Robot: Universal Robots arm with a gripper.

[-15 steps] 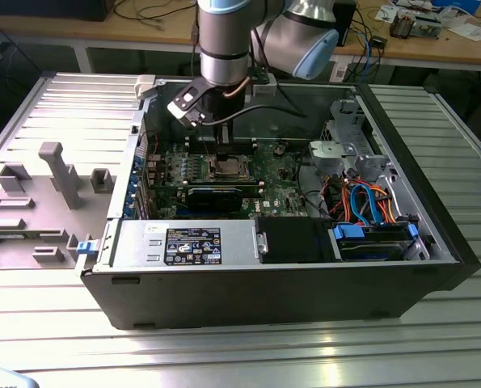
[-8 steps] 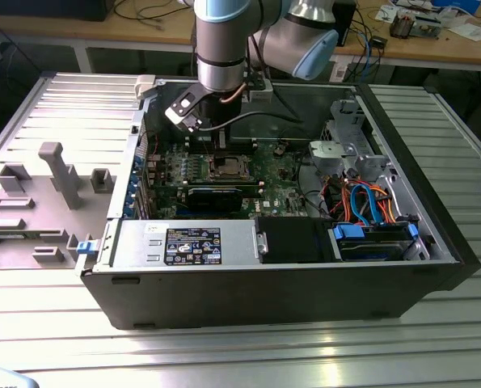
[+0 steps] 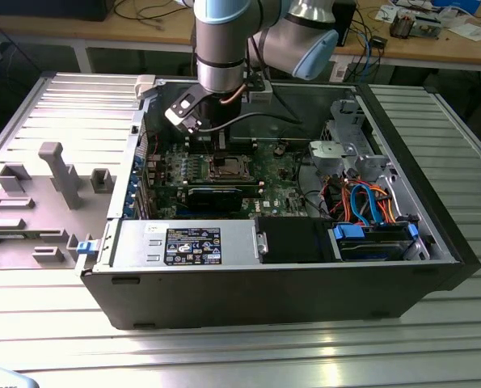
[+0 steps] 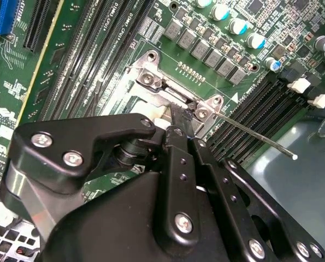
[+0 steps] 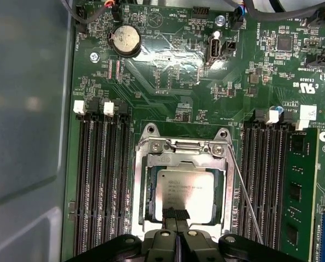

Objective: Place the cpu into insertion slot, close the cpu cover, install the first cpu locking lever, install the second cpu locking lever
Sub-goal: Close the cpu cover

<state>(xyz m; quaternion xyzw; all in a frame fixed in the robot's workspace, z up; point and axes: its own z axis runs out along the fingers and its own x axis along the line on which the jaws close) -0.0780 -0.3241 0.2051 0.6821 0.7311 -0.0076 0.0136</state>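
The cpu point(image 5: 185, 188), a silvery square chip, lies flat in the insertion slot point(image 3: 224, 168) of the green motherboard. The cpu cover point(image 5: 150, 164), a thin metal frame, lies down around it. My gripper point(image 5: 176, 214) is shut, its black fingertips pressed together on the near edge of the cpu and cover; in the second wrist view the gripper point(image 4: 177, 115) touches the socket by a corner bracket. One locking lever point(image 5: 247, 202), a thin wire rod, stands free and slants away from the socket beside the memory slots; the lever point(image 4: 255, 136) juts out over the board.
Long black memory slots point(image 5: 99, 185) flank the socket on both sides. The computer case wall point(image 3: 264, 291), a drive bay with blue cables point(image 3: 369, 206) and a black card point(image 3: 216, 196) crowd the board. A grey fixture plate point(image 3: 38, 194) lies at the exterior view's left.
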